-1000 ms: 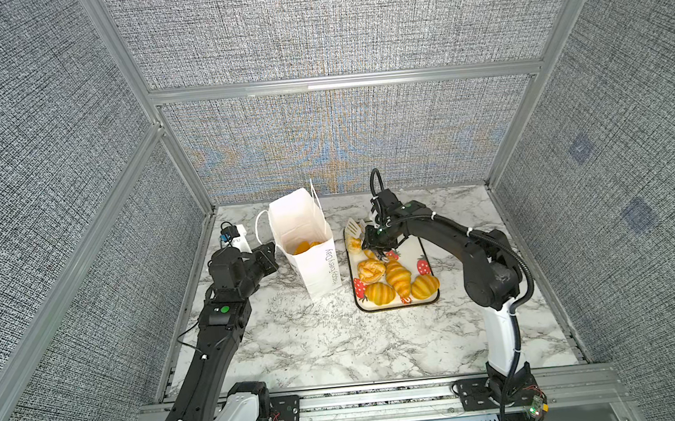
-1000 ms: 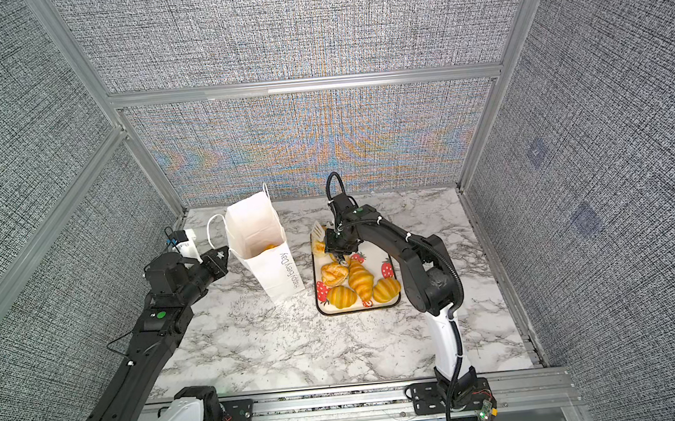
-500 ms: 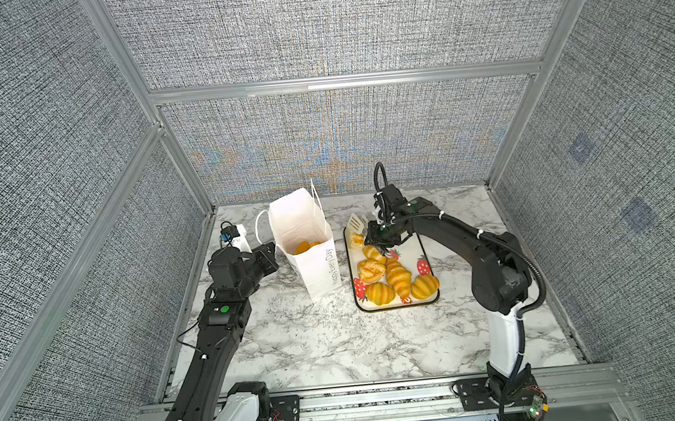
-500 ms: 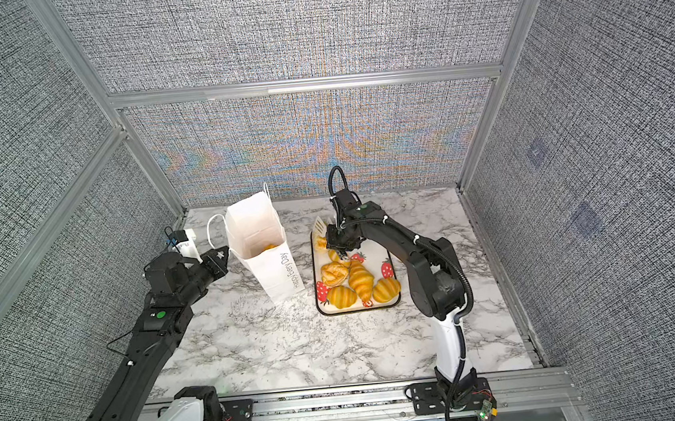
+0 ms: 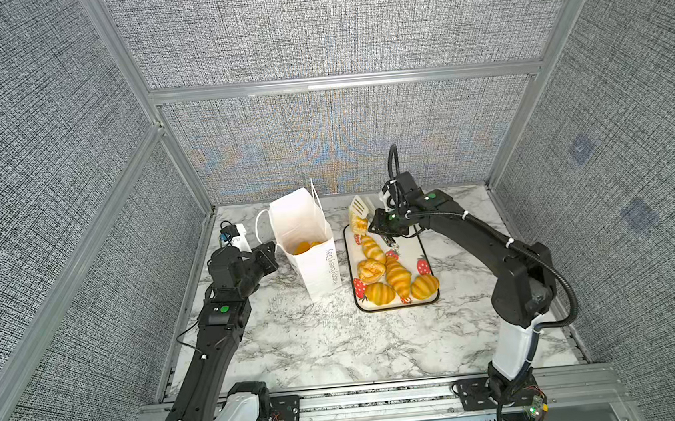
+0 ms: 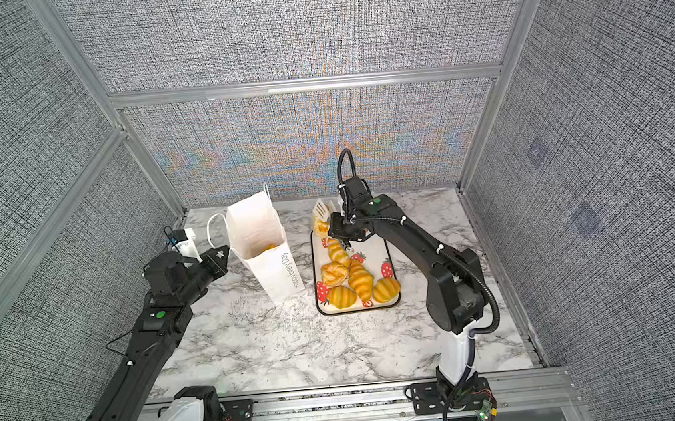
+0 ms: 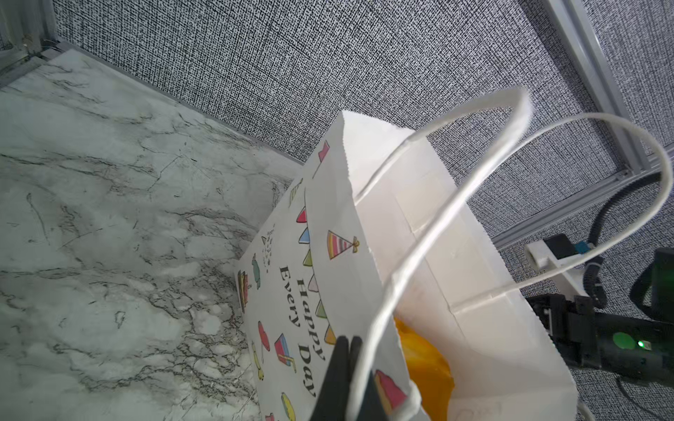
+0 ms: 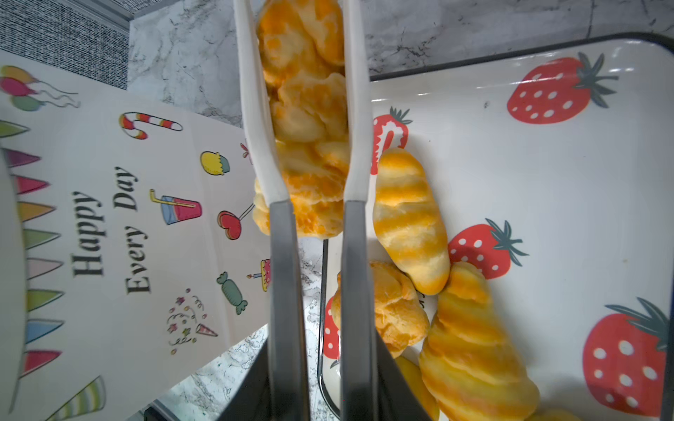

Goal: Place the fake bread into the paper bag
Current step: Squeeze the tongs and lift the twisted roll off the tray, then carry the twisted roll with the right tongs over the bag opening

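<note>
The white paper bag [image 5: 316, 263] [image 6: 275, 267] stands upright and open, with one orange piece of fake bread [image 5: 305, 247] [image 7: 425, 359] inside. My left gripper [image 5: 269, 251] [image 7: 346, 350] is shut at the bag's near rim [image 7: 368, 226], beside the cord handle [image 7: 452, 204]. My right gripper [image 5: 385, 232] [image 8: 321, 364] is shut on the grey handles of white tongs [image 8: 255, 120] [image 5: 358, 206]. The tongs clamp the long braided loaf [image 8: 306, 109] [image 5: 357, 224] [image 6: 321, 226] above the tray's far left corner, between bag and tray. Several croissants and buns [image 5: 398, 275] [image 6: 359, 278] lie on the tray.
The cream strawberry tray [image 5: 410, 249] [image 8: 529, 175] sits just right of the bag. A small white camera mount with a cable [image 5: 237, 235] sits on my left arm's wrist. Grey fabric walls close in three sides, and a metal rail [image 5: 385, 395] runs along the front.
The right arm has lifted the tongs and the loaf a little up and toward the back of the tray. The left arm and the bag have stayed put.
</note>
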Action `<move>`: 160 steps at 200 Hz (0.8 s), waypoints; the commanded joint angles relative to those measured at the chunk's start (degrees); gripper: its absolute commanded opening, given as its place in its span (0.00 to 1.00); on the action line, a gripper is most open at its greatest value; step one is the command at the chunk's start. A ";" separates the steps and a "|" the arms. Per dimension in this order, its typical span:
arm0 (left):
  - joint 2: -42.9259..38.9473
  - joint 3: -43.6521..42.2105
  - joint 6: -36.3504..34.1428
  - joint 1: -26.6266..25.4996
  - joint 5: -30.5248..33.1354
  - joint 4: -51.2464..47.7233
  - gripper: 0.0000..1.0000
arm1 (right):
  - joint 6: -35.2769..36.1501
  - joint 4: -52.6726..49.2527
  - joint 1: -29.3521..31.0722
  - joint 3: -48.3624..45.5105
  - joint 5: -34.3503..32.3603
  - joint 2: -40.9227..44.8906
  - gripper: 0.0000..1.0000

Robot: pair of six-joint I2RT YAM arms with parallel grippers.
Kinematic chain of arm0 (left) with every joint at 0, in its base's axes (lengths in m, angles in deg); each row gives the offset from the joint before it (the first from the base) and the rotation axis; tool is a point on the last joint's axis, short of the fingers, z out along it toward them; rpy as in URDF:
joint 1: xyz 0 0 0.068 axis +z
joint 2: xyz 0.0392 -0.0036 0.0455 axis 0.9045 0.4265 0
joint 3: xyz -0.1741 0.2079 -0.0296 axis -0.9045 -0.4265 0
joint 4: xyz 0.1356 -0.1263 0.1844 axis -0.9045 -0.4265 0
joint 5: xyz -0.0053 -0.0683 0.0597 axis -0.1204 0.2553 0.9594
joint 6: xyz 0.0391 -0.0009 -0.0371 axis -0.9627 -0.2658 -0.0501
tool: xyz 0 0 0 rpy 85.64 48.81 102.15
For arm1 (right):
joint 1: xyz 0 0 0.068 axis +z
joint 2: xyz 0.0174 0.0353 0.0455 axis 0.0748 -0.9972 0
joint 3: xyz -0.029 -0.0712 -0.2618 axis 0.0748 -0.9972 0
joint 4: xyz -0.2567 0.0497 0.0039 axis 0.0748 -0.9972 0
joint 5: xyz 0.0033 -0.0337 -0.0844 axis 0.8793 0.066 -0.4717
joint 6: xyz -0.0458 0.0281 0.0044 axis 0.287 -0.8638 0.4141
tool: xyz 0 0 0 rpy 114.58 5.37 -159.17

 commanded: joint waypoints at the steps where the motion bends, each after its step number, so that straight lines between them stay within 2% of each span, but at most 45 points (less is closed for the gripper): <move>1: -0.07 0.28 0.34 0.03 -0.41 -0.83 0.00 | 0.18 0.79 0.03 0.32 -0.23 2.45 0.32; 61: -0.10 0.43 0.61 -0.03 -0.65 -0.77 0.00 | 0.31 1.62 0.05 0.67 0.36 8.79 0.32; 97: -0.08 0.42 0.82 -0.01 -0.70 -0.67 0.00 | -0.51 3.69 0.37 0.41 4.16 12.03 0.32; 160: 0.15 0.17 1.23 0.00 -0.97 -0.24 0.00 | -0.44 7.99 1.98 -0.89 6.84 16.63 0.32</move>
